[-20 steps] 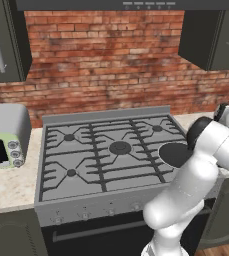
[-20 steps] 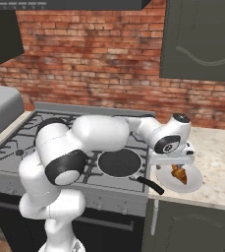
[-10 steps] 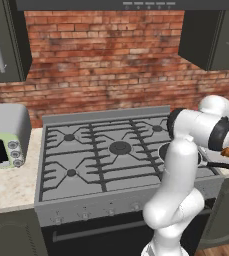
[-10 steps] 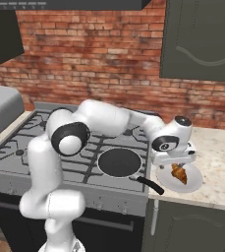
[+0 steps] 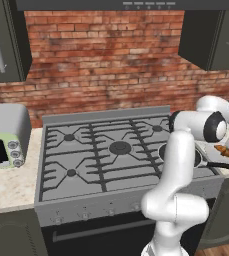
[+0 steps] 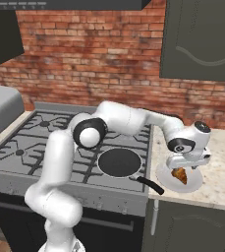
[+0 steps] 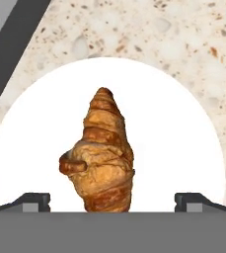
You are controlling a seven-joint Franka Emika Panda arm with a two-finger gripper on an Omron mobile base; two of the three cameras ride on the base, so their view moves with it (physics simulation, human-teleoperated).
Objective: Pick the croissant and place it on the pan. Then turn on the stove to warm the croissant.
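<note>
— What do you see from the left base view?

— The stove [image 5: 121, 155] spreads across the middle of the frame, a toaster oven [image 5: 3, 135] sits at the left edge, and the croissant [image 5: 225, 151] lies at the far right, past the white arm.

— And from the right base view?

— The pan [image 6: 119, 162] sits on the front right burner, at frame centre, handle pointing lower right. Right of it, on the speckled tabletop [image 6: 217, 177], a white plate [image 6: 192, 184] carries the croissant [image 6: 179, 174]. The tool [image 6: 186, 165] hangs directly above it.

— Hand view?

— The croissant [image 7: 103, 155] lies at centre on the plate [image 7: 183, 143], tip toward the top. The tool [image 7: 112, 200] is released, spread wide, one fingertip [image 7: 33, 200] at lower left, the other at lower right, neither touching the pastry.
</note>
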